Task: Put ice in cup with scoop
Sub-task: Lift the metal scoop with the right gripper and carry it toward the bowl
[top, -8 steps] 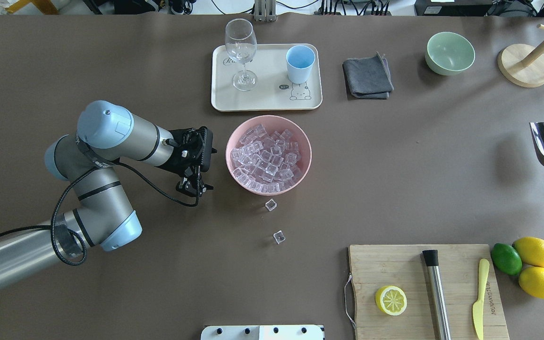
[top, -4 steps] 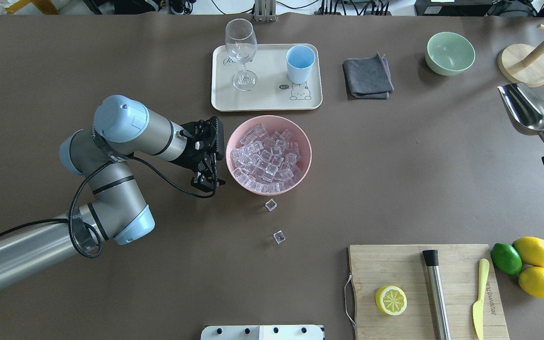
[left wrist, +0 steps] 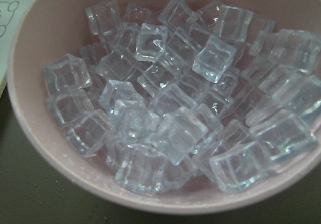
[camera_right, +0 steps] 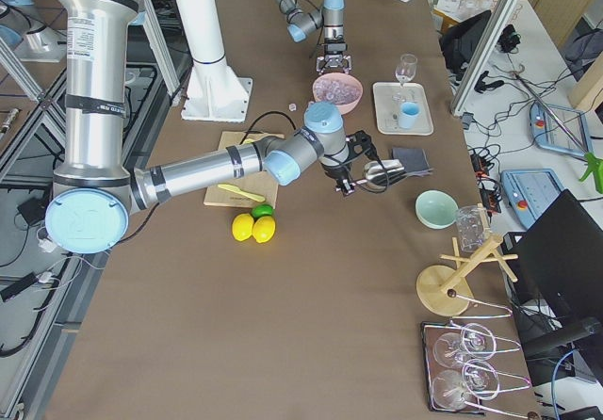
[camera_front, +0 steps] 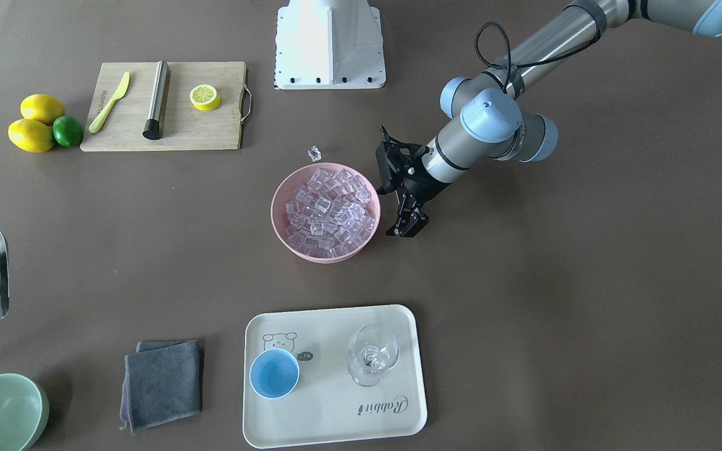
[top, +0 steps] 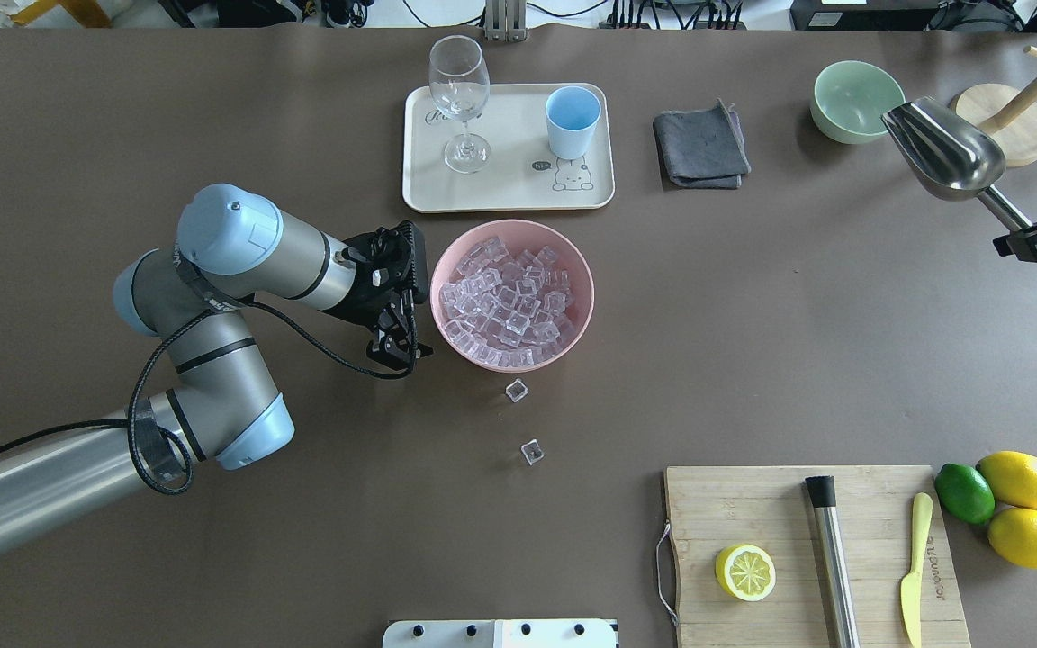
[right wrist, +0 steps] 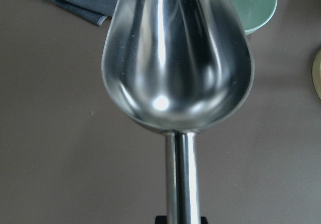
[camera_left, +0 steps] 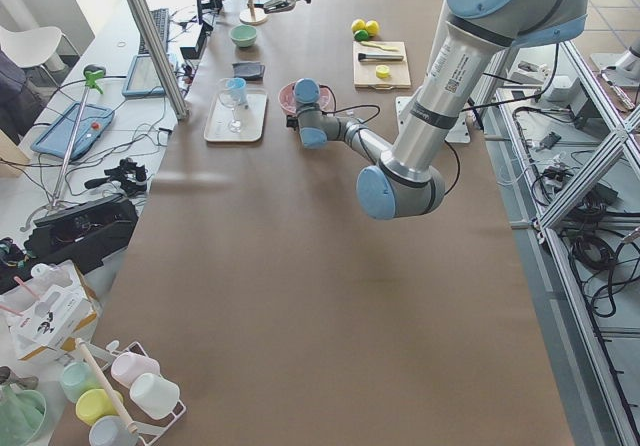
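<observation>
The ice [top: 511, 295] fills a pink bowl [top: 583, 279] at mid-table, and it also fills the left wrist view [left wrist: 175, 108]. Two loose cubes [top: 517, 390] lie on the table in front of the bowl. The light-blue cup [top: 572, 121] stands on a cream tray [top: 508, 193] behind the bowl. My right gripper [top: 1027, 238] is shut on the handle of the silver scoop [top: 946, 148]. It holds the scoop empty in the air at the far right, near the green bowl. The scoop's empty trough shows in the right wrist view [right wrist: 178, 58]. My left gripper [top: 397, 346] is open and empty, just left of the pink bowl.
A wine glass [top: 459, 90] stands on the tray. A grey cloth [top: 701, 144], a green bowl [top: 852, 101] and a wooden stand [top: 1009, 126] are at the back right. A cutting board [top: 789, 513] at the front right holds a half lemon, a steel cylinder and a yellow knife. Lemons and a lime [top: 964, 492] lie beside it.
My right gripper has carried the scoop toward the back of the table and a little leftward. My left gripper moved right to the pink bowl's side, then held about still.
</observation>
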